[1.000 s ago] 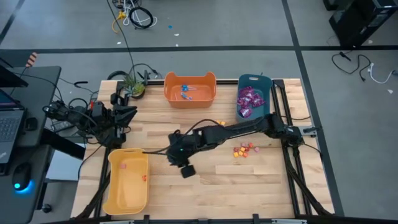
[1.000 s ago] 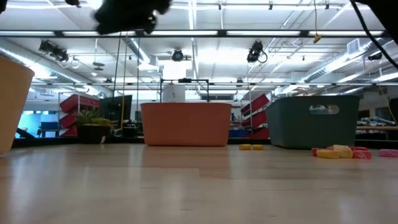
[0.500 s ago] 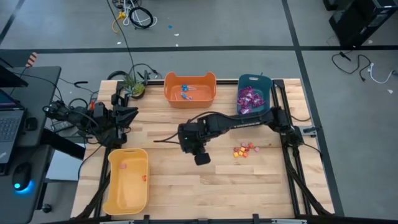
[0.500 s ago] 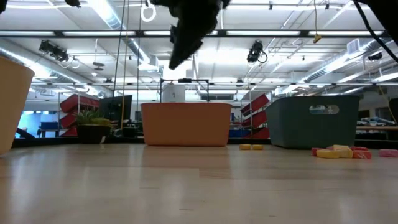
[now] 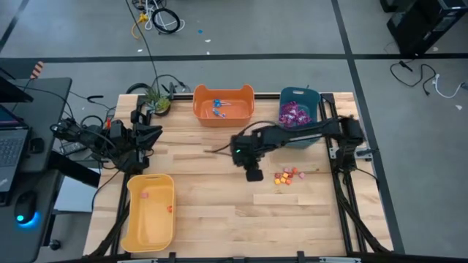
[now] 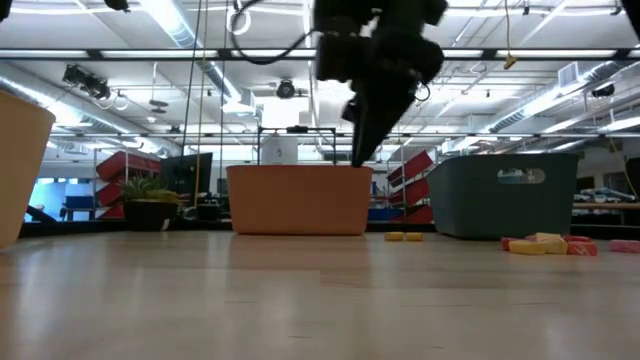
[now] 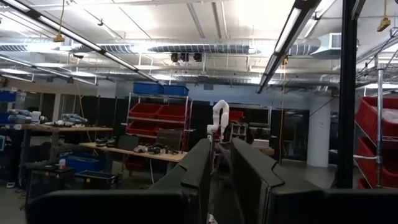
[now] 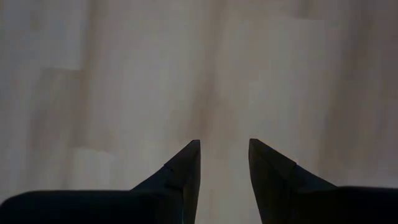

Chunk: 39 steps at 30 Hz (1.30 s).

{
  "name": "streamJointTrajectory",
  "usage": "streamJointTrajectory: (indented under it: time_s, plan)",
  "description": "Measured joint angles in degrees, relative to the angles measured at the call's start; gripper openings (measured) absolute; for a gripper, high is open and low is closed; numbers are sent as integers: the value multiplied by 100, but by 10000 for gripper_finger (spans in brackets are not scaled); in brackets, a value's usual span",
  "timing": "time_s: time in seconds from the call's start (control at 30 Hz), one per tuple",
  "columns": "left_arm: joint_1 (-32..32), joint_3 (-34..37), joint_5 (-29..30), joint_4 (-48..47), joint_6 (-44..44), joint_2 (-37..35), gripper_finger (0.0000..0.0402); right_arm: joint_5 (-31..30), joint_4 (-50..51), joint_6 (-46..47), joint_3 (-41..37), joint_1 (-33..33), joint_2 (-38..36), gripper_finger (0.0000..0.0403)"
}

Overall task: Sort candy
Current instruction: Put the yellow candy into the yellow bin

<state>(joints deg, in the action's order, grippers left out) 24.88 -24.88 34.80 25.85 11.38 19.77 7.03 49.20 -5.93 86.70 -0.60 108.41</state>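
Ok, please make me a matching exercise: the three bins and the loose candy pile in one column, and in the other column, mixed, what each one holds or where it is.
Column 1:
1. orange bin
2. teal bin
3. yellow bin
4. loose candy pile

Column 2:
A. holds shiny purple packets
B. lies on the bare table, beside the right claw
C. holds blue-wrapped lollipops
D. holds only a few tiny pieces, near the left arm

Pairs: 1-C, 2-A, 3-D, 4-B
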Motion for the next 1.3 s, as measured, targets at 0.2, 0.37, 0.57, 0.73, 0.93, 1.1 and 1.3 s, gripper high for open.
streamJointTrajectory:
  time_s: [0.2, 0.37, 0.57, 0.73, 0.93, 1.1, 1.3]
  plan:
    - [-2, 0, 1, -2, 22, 0, 67, -699, -1058, -10, -1514, -335, -979, 119]
    - [-2, 0, 1, -4, 27, 0, 67, -1074, -1599, -60, -2375, -633, -1263, 119]
    - [-2, 0, 3, -4, 35, 0, 67, -1216, -1917, -258, -2717, -962, -1197, 119]
    - [-2, 0, 3, -53, 88, 0, 67, -1218, -2170, -449, -2726, -1099, -1199, 122]
    - [-2, 0, 5, -75, 208, 0, 67, -1352, -2368, -653, -2726, -1075, -1089, 145]
    - [-2, 0, 5, 0, 210, 0, 67, -1671, -2387, -718, -2702, -994, -894, 165]
    - [-6, 0, 23, -2, 210, 9, 67, -1766, -2441, -735, -2691, -1004, -784, 174]
